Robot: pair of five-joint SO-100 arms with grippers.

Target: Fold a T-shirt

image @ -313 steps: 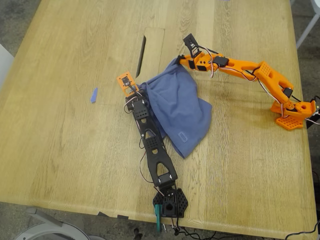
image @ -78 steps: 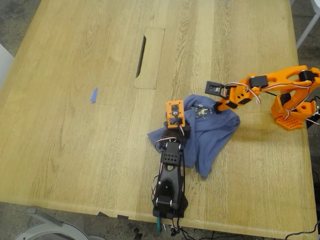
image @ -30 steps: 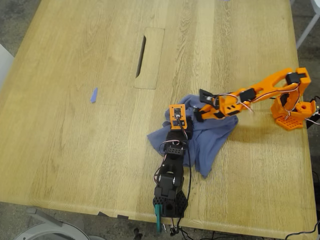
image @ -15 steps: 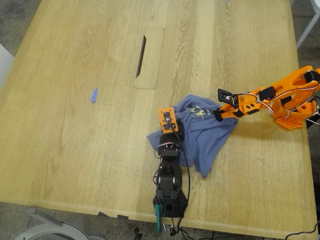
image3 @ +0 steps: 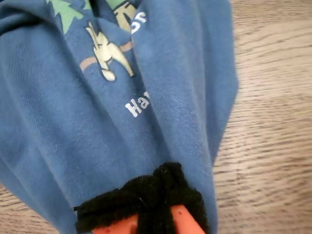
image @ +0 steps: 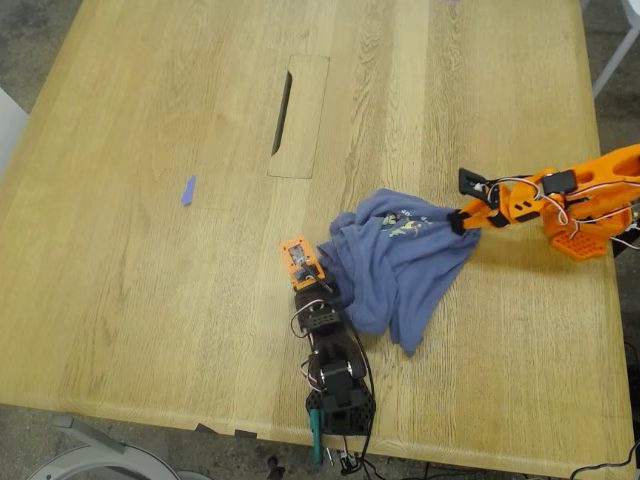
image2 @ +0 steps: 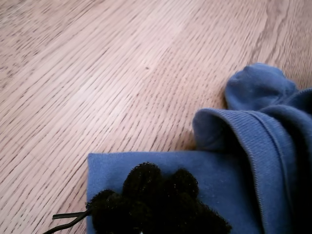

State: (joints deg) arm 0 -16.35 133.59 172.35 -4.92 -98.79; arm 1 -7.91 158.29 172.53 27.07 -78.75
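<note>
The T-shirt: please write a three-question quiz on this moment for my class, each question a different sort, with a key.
1. True or false: the T-shirt lies flat and fully spread on the table.
2. Pick one: my second gripper is A) open above bare wood, B) shut on the T-shirt, C) holding a cup.
3. Fill the blank: in the exterior view, the small blue scrap lies to the T-shirt's ____.
Key: 1 false; 2 B; 3 left.

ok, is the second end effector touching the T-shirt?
Touching. The second wrist view shows my second end effector, with its black padded tips pinched shut on a bunch of the T-shirt.
</note>
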